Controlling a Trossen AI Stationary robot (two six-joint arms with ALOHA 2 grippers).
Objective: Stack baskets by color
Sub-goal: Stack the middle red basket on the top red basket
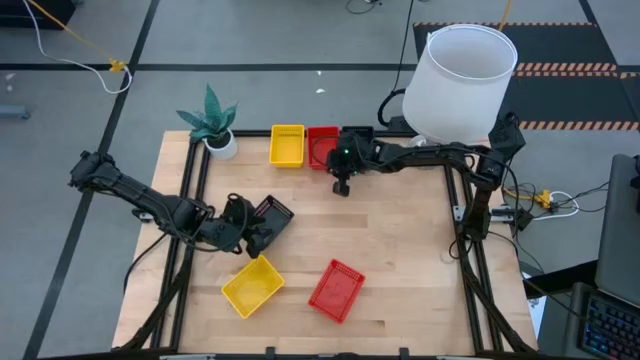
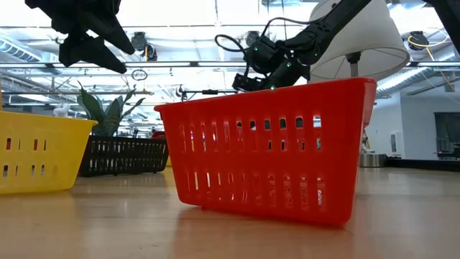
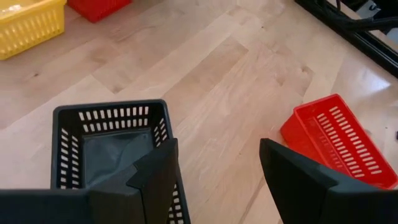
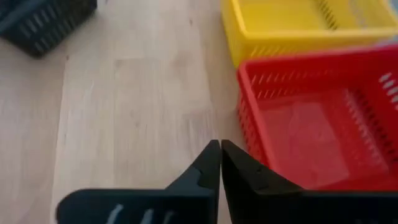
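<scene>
The wooden table (image 1: 400, 250) is the biggest thing here, with a dark frame around it. A big white lampshade (image 1: 460, 80) hangs over its far right corner.

The left arm reaches in from the left side. The left gripper (image 1: 262, 228) is over the black basket (image 1: 272, 212), near the middle left of the table. In the left wrist view its two fingers (image 3: 155, 177) are wide apart. One finger is above the black basket (image 3: 112, 146), by its wall, and the other is outside it. They are not squeezing it.

The right arm comes in from the far right corner, under the lampshade. The right gripper (image 1: 342, 185) is just beside the red basket (image 1: 322, 146) at the far edge. In the right wrist view its fingers (image 4: 214, 171) are pressed together and hold nothing. They are over bare wood, right by the side of that red basket (image 4: 323, 118).

A yellow basket (image 1: 287, 145) sits touching the far red one, on its left. Another yellow basket (image 1: 252, 285) sits turned at an angle near the front edge. A second red basket (image 1: 335, 290) sits to its right, a little apart, also turned. In the low view that red basket (image 2: 266, 147) fills the middle.

A small green plant in a white pot (image 1: 215, 125) stands at the far left corner.
</scene>
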